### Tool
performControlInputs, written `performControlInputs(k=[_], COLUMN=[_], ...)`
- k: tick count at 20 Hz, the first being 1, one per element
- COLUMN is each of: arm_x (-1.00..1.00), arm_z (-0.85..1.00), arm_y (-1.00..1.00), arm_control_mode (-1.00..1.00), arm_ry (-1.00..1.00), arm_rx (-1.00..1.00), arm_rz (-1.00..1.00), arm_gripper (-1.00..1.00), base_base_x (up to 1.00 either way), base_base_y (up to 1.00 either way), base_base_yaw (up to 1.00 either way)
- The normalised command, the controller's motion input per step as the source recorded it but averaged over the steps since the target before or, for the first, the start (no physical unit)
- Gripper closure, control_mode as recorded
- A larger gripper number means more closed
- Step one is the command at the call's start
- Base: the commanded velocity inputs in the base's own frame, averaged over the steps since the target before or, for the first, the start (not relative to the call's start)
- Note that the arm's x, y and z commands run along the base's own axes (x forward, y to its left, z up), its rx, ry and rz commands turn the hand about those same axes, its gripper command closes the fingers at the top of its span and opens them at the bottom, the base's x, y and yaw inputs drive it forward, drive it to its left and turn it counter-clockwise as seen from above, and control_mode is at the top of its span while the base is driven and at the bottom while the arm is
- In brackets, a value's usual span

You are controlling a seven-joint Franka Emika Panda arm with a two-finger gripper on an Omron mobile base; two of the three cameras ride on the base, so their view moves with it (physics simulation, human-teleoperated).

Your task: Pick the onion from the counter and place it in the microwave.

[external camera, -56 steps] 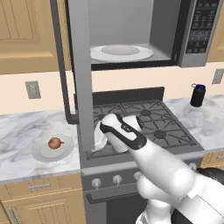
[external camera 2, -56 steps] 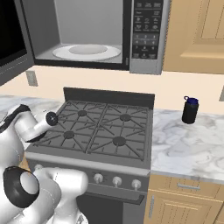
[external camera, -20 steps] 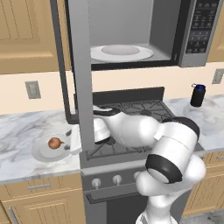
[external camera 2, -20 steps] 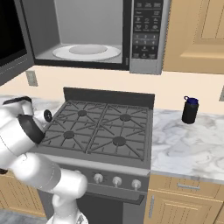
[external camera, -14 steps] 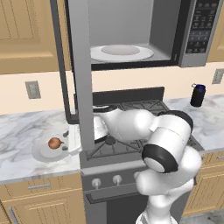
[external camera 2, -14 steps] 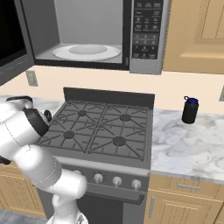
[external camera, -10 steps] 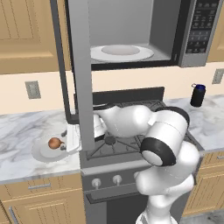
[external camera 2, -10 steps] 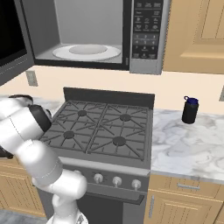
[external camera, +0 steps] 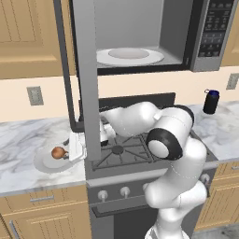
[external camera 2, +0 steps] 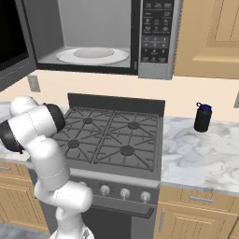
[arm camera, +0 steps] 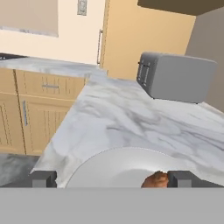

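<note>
Here, the onion (external camera: 58, 152) sits on a white plate (external camera: 46, 163).

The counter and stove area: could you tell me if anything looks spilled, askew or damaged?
Nothing stands out. The onion sits on its white plate on the counter, the dark bottle stands upright, and the microwave door hangs open.

Brown-orange onion (external camera: 58, 152), white plate (external camera: 46, 163), white-grey marbled counter (external camera: 28, 135).
</note>
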Motion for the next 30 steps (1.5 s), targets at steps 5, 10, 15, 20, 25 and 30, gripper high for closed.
performControlInputs(k=[5, 10, 15, 20, 25, 30], arm_x=[0.26, 0.21, 0.14, 0.15, 0.17, 0.22], arm_z=[-0.29, -0.21, -0.09, -0.07, 0.00, -0.01], arm_y=[0.00, 0.01, 0.09, 0.28, 0.22, 0.09], arm_control_mode=[-1.00, -1.00, -1.00, -1.00, -1.00, -1.00], arm_ry=[0.00, 0.00, 0.00, 0.00, 0.00, 0.00], arm_rx=[0.00, 0.00, 0.00, 0.00, 0.00, 0.00], arm_rz=[0.01, 0.01, 0.00, 0.00, 0.00, 0.00], arm_gripper=[-1.00, -1.00, -1.00, -1.00, -1.00, -1.00], base_base_x=[0.00, 0.00, 0.00, 0.00, 0.00, 0.00], base_base_y=[0.00, 0.00, 0.00, 0.00, 0.00, 0.00], base_base_yaw=[0.00, 0.00, 0.00, 0.00, 0.00, 0.00])
